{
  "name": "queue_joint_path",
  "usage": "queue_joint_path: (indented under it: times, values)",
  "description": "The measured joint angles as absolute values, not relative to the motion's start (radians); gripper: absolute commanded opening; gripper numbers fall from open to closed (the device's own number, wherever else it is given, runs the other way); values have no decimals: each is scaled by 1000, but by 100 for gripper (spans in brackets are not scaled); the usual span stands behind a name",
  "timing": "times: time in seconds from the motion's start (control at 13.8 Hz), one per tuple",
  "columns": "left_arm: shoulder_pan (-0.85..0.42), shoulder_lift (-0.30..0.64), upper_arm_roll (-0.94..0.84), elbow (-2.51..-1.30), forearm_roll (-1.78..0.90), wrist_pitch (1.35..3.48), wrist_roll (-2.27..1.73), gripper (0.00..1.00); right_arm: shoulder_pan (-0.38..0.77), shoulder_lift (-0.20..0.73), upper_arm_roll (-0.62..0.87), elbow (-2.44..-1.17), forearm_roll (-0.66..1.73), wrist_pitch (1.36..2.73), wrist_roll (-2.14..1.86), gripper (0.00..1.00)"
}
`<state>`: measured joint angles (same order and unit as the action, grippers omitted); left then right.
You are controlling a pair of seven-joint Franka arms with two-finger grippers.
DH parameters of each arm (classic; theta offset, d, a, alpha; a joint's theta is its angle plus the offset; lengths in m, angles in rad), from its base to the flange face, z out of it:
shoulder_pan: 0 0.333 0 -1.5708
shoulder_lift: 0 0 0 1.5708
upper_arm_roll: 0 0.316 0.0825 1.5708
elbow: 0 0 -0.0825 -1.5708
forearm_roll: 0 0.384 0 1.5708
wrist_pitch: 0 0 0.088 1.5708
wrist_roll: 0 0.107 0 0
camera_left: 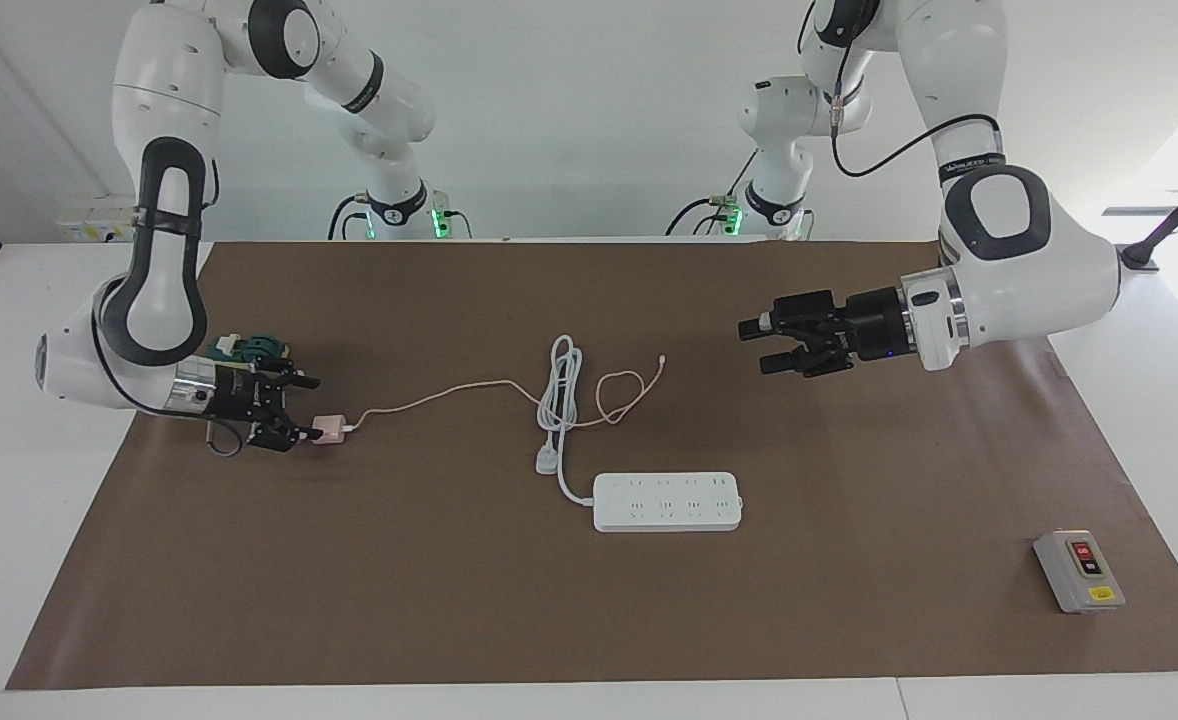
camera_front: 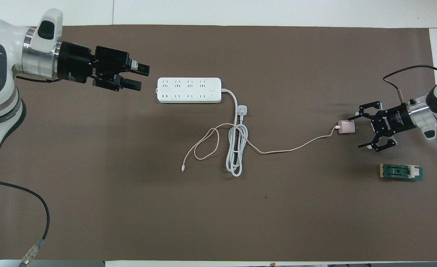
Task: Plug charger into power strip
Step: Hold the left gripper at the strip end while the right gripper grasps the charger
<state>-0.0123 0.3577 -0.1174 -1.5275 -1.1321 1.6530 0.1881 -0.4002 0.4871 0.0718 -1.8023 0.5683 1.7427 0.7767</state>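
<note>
The pale pink charger (camera_left: 328,430) (camera_front: 346,127) lies on the brown mat toward the right arm's end, its thin pink cable (camera_front: 292,148) trailing to the middle. My right gripper (camera_left: 303,409) (camera_front: 355,131) is low at the charger's prong end, open, with the cube just at the mouth of its fingers; I cannot tell if they touch. The white power strip (camera_left: 667,501) (camera_front: 189,90) lies flat mid-table, sockets up. My left gripper (camera_left: 757,346) (camera_front: 140,77) hangs open and empty over the mat, off the strip's end.
The strip's thick white cord (camera_left: 561,385) (camera_front: 234,152) is coiled nearer the robots, crossing the pink cable, its white plug (camera_left: 547,462) (camera_front: 243,110) beside it. A green block (camera_left: 254,348) (camera_front: 401,172) lies by the right gripper. A grey button box (camera_left: 1079,571) sits toward the left arm's end.
</note>
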Motion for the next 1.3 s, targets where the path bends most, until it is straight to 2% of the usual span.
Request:
queue_joint_path:
  times: [0.58,0.65,0.72,1.01,1.08,1.3]
  values:
    - [-48,380,-119,-1782,-1449,1756,503,100,-399,497,72,-1835,568,1829,767,100]
    - [-48,379,-119,-1803,-1467,1758,525,100,-399,497,72,-1838,568,1834,763,85]
    - [-48,379,-119,-1820,-1483,1760,535,100,-399,497,73,-1838,568,1835,761,64]
    - [-51,382,-121,-1865,-1545,1759,564,100,-399,490,77,-1836,575,1848,757,6]
    - [-57,384,-122,-1877,-1558,1758,588,100,-399,484,78,-1836,575,1847,752,0]
    - [-73,386,-122,-1898,-1569,1758,619,100,-394,483,79,-1841,575,1852,720,0]
